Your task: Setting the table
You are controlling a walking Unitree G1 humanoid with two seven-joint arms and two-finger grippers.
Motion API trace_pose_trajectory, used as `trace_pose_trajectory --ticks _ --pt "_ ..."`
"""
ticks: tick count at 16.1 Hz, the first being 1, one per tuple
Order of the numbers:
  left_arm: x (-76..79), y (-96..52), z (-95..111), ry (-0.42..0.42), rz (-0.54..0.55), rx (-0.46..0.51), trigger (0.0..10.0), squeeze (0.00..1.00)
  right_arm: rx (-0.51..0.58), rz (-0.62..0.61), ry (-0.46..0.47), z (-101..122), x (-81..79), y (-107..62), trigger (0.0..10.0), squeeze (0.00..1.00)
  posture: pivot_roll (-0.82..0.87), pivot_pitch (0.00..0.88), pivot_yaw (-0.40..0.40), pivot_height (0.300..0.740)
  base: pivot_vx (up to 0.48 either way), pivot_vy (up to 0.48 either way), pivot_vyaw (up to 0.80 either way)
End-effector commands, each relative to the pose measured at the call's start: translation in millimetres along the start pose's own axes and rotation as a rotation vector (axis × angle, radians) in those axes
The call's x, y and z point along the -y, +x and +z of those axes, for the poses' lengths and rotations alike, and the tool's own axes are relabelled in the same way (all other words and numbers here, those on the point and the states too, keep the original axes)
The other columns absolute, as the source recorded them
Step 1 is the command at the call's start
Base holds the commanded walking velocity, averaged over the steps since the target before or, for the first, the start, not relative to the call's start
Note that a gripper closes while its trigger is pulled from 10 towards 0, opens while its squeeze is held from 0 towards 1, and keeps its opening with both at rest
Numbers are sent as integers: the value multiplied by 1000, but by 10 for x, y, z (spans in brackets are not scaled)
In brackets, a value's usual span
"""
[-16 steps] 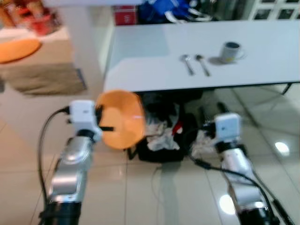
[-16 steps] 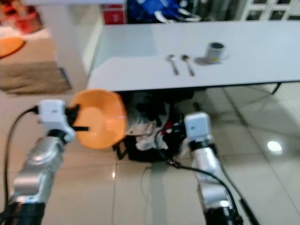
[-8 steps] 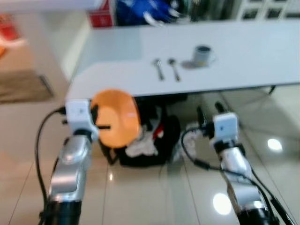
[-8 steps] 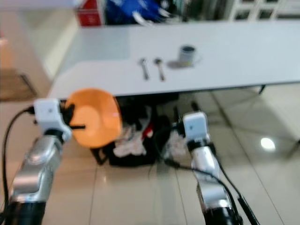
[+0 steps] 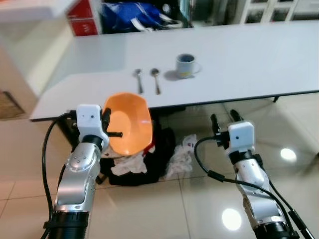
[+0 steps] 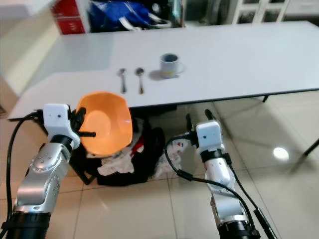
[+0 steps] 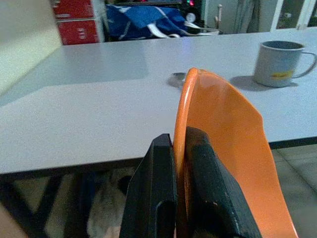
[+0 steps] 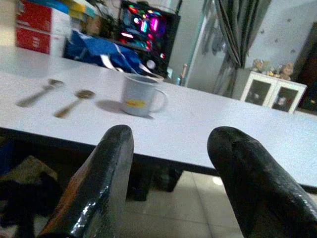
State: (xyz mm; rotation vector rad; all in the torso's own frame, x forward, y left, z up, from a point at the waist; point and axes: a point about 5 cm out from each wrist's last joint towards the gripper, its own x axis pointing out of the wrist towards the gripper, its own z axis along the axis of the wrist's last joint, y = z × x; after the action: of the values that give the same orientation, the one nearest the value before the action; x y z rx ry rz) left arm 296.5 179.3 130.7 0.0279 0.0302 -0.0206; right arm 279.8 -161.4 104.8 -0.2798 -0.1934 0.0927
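My left gripper is shut on the rim of an orange bowl, held tilted in front of the white table's near edge; the fingers pinch the rim of the bowl. On the table lie two spoons side by side, with a grey mug to their right; the mug also faces the right wrist camera. My right gripper is open and empty, held low before the table edge.
Under the table sits a black bag with crumpled white cloths. A blue bag and red boxes stand behind the table. A table leg stands on the glossy tile floor at the right.
The whole view has shifted: I have turned and moved nearer the table, so spoons and mug sit more central. The bowl stays held in my left gripper.
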Motion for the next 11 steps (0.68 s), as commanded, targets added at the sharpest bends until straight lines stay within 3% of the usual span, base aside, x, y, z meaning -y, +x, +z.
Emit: trace_pose_trajectory --ticks 1,4,5,6,11 --pt "70 27 142 0 -31 65 0 0 -4 -14 -18 -5 70 11 10000 0 -122 0 79 740 0 0 0" --pt "53 36 165 0 -30 74 0 0 -4 -12 -19 -4 67 18 10000 0 -122 0 79 740 0 0 0" --pt "55 37 176 0 -31 79 1373 0 -3 -11 -19 -2 66 15 10000 0 -123 0 78 740 0 0 0" --pt "53 37 181 -5 -29 83 0 0 -3 -11 -20 -2 66 11 10000 0 -123 0 78 740 0 0 0" --pt "-32 63 172 -35 11 74 0 0 -4 -10 -21 -10 68 8 10000 0 -122 0 77 740 354 -319 0"
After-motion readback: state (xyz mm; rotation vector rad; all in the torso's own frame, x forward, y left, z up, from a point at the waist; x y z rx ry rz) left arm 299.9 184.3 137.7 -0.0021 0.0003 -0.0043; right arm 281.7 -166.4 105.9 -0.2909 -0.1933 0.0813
